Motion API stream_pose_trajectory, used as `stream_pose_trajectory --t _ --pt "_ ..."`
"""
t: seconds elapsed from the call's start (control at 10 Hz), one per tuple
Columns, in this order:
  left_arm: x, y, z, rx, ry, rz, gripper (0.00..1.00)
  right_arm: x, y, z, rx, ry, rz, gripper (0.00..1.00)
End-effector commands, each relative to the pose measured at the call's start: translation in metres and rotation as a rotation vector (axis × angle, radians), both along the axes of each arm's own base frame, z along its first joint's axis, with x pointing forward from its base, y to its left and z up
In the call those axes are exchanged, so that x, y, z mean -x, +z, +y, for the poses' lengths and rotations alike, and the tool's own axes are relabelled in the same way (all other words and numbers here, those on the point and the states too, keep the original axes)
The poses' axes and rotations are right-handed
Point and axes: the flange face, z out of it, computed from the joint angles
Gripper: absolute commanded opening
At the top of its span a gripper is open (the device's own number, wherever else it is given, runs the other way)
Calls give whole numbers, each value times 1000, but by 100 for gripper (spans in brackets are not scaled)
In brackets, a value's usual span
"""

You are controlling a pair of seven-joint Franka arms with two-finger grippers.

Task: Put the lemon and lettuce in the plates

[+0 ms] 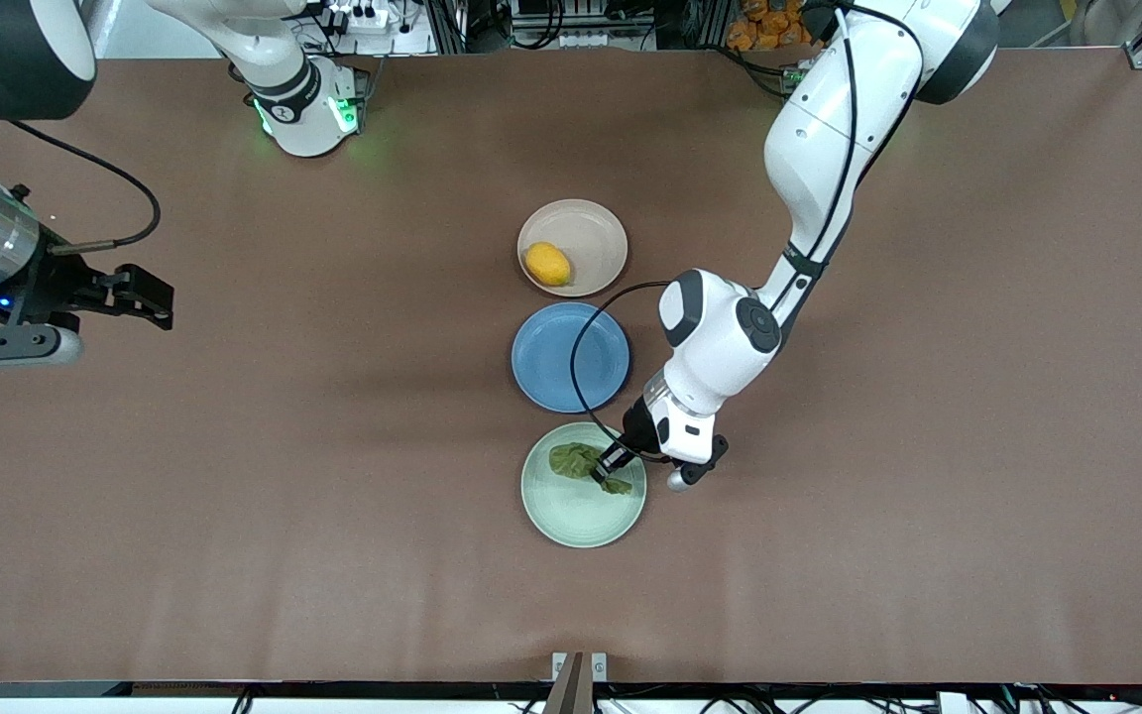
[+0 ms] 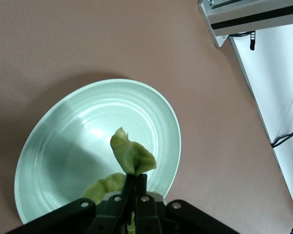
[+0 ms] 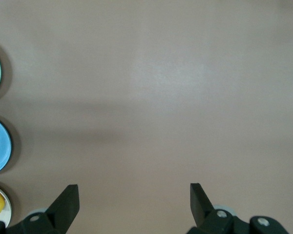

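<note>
Brown matte table (image 1: pixel 234 496). Left gripper (image 1: pixel 612 466) clamped on lettuce (image 1: pixel 576 460) over mint plate (image 1: pixel 571 521). Lemon (image 1: pixel 547 264) in beige plate (image 1: pixel 596 233); blue plate (image 1: pixel 551 362) between. Right gripper (image 1: pixel 140 297) spread wide, moving away.

You've got nothing to read here: no text, label, brand, number or sign shows on anything in the front view or in either wrist view.
</note>
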Motion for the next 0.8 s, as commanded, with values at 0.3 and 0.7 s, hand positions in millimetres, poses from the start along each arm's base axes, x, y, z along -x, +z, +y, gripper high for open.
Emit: stream_pose_trajectory --t 0.3,0.7 --pt "-5 9 -1 22 28 -12 100 15 14 -54 13 -89 -28 100" --pt "-8 50 -10 -77 -101 -149 100 29 26 -53 22 -130 -23 100"
